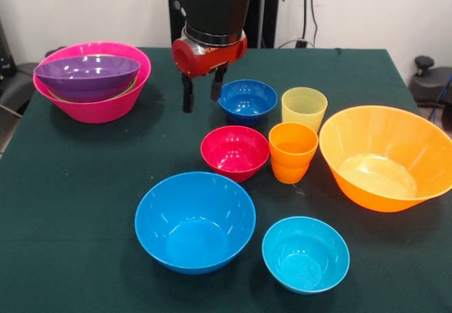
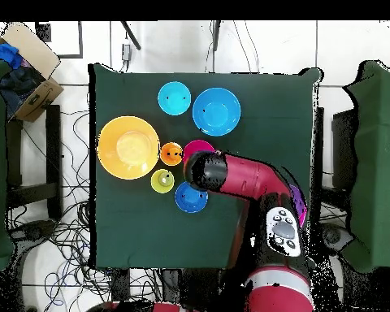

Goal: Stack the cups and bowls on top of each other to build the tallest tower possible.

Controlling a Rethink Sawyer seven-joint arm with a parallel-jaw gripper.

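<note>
Glossy red arm (image 2: 245, 179) with black cylindrical wrist segment, red gripper (image 1: 203, 90) housing, two black fingers (image 1: 188, 94), grey button panel (image 2: 283, 230) lower right overhead

Tower (image 2: 298, 197) mostly under arm (image 2: 247, 177)

A red and black robot arm (image 2: 247, 180) is reaching over the dark green counter (image 2: 133, 227), covering part of a small red plastic bowl (image 2: 198, 148) and a small dark blue bowl (image 2: 188, 199). A large orange bowl (image 2: 127, 147) is sitting beside an orange cup (image 2: 171, 153) and a pale yellow cup (image 2: 162, 181). A sky blue bowl (image 2: 216, 111) and a smaller cyan bowl (image 2: 174, 98) are lying at the far edge.
</note>
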